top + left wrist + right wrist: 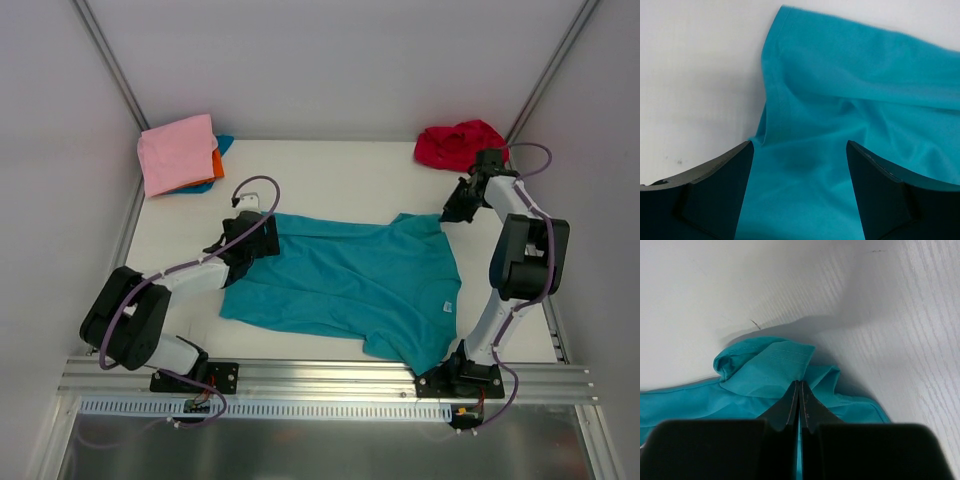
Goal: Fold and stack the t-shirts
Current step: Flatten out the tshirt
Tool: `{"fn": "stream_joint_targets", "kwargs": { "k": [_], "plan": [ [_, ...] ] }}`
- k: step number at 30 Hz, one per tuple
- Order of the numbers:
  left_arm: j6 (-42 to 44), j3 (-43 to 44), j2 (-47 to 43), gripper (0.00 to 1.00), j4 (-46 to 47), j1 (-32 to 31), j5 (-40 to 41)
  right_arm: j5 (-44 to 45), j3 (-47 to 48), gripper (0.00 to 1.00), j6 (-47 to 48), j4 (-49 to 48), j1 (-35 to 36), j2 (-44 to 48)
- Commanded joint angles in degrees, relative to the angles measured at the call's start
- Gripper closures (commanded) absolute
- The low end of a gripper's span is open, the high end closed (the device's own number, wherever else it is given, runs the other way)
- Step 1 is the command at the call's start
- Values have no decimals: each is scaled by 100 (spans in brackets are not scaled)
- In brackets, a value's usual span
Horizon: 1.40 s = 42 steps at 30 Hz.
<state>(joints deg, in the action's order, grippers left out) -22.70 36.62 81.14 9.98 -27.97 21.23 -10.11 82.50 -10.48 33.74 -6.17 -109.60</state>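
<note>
Top external shows me one teal t-shirt [350,285] spread on the white desk [330,170], one crumpled red shirt [458,143] far right, and three folded shirts [178,152] stacked far left. My left end effector [800,150] gapes wide over the teal edge, and the right end effector [799,385] pinches a bunched teal corner.

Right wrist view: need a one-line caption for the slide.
Right gripper pinched shut on a bunched edge of the teal t-shirt, which lies on the white table.

Bare table [330,170] between stack [178,152], red shirt [458,143]
</note>
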Motion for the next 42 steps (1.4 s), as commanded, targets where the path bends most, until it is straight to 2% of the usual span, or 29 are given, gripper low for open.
{"fn": "stream_joint_targets", "kwargs": {
  "k": [1, 8, 19, 20, 21, 22, 25, 27, 31, 32, 33, 35, 42],
  "plan": [
    [362, -23, 94, 24, 1462, 177, -66, -166, -76, 100, -94, -87, -24, 387],
    [600, 248, 849, 25, 2105, 423, -304, -237, -208, 100, -95, -104, -24, 466],
    [582, 1294, 1562, 28, 1376, 784, -796, -246, -234, 100, -68, -78, -24, 510],
    [643, 1304, 1588, 30, 1436, 801, -822, -255, -243, 100, -68, -86, -24, 510],
    [661, 1330, 1624, 43, 1454, 836, -849, -263, -269, 100, -77, -87, -24, 510],
    [661, 1478, 1711, 52, 1315, 871, -875, -264, -278, 100, -68, -95, -24, 510],
    [539, 1716, 1834, 70, 1042, 968, -1016, -228, -296, 100, -51, -87, -24, 510],
    [521, 1752, 1835, 69, 980, 986, -1007, -220, -296, 100, -51, -78, -24, 501],
    [556, 1963, 1835, 54, 498, 986, -771, -211, -296, 100, -51, -87, -24, 466],
    [565, 1963, 1835, 46, 366, 995, -665, -211, -296, 100, -51, -95, -24, 457],
    [556, 1972, 1844, 43, 321, 1004, -664, -211, -287, 100, -59, -104, -24, 457],
    [460, 1998, 1905, 41, 137, 1100, -734, -220, -287, 100, -59, -113, -24, 448],
    [91, 2630, 2379, 42, -671, 1425, -1217, -202, -296, 99, -51, -104, -24, 448]
  ]
}}
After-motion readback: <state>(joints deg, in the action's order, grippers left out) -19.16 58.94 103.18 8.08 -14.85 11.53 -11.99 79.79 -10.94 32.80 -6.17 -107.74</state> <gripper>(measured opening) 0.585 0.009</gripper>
